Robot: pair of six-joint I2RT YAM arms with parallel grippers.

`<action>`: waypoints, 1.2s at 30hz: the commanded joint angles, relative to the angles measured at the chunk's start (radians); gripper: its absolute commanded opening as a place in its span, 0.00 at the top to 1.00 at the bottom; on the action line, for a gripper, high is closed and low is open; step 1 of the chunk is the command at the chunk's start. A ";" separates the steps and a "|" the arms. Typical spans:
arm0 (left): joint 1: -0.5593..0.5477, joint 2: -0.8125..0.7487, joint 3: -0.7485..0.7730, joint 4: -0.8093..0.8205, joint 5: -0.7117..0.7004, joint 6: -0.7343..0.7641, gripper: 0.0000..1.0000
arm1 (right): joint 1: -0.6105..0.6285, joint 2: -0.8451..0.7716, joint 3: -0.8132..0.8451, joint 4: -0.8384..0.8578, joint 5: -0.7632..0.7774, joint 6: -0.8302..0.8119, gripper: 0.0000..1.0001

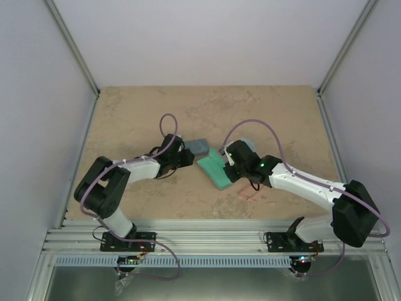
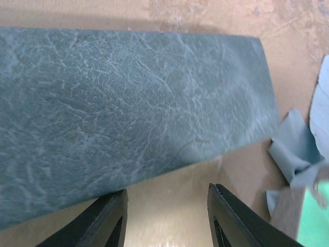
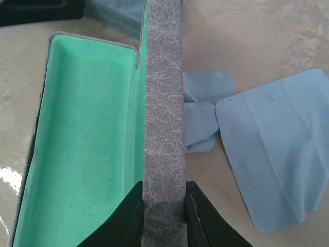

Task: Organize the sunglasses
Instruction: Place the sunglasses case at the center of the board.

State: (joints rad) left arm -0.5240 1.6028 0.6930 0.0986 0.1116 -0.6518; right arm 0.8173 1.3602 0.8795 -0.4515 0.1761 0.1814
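Observation:
A thin red-framed pair of sunglasses (image 1: 249, 194) lies on the table, just in front of the right arm's forearm. My right gripper (image 1: 232, 163) (image 3: 163, 185) is shut on the upright grey flap of the open grey case (image 3: 162, 103). That case's green lining (image 3: 85, 139) faces up and holds nothing. My left gripper (image 1: 187, 156) (image 2: 167, 193) sits at the near edge of the closed blue-grey case (image 1: 199, 147) (image 2: 128, 103). Its jaws stand apart over bare table with nothing between them.
Light blue cloth lies partly crumpled on the table right of the open case; the cloth (image 2: 293, 149) also shows right of the blue-grey case. Both cases sit mid-table, close together, between the two arms.

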 commanded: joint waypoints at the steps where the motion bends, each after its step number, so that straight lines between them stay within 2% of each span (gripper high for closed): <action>1: -0.002 0.079 0.090 -0.011 -0.078 0.030 0.55 | 0.042 -0.004 -0.014 0.015 0.045 0.015 0.92; 8: 0.022 0.146 0.160 0.001 -0.068 0.049 0.56 | 0.068 0.086 -0.015 0.154 0.022 -0.043 0.92; 12: 0.087 0.136 0.146 0.021 -0.049 0.047 0.58 | 0.068 0.148 0.015 0.220 0.045 -0.074 0.93; 19: 0.111 0.019 0.092 0.065 0.026 -0.006 0.55 | 0.062 0.247 0.042 0.339 0.091 -0.170 0.94; 23: 0.111 -0.084 0.040 0.036 -0.011 -0.052 0.52 | 0.062 0.302 0.048 0.432 0.217 -0.244 0.92; 26: 0.111 -0.164 0.010 -0.040 -0.084 -0.084 0.46 | 0.062 0.324 0.055 0.514 0.224 -0.317 0.89; 33: 0.111 -0.330 -0.040 -0.162 -0.178 -0.077 0.40 | 0.062 0.393 0.105 0.559 0.153 -0.426 0.78; 35: 0.111 -0.355 -0.042 -0.176 -0.178 -0.071 0.39 | 0.062 0.389 0.116 0.544 0.169 -0.399 0.72; 36: 0.112 -0.367 -0.045 -0.182 -0.179 -0.067 0.38 | 0.062 0.362 0.114 0.539 0.166 -0.367 0.65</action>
State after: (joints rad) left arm -0.4114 1.2846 0.6624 -0.0174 -0.0246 -0.7193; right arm 0.8803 1.7462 0.9596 0.0391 0.3351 -0.1959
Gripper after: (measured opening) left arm 0.610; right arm 0.270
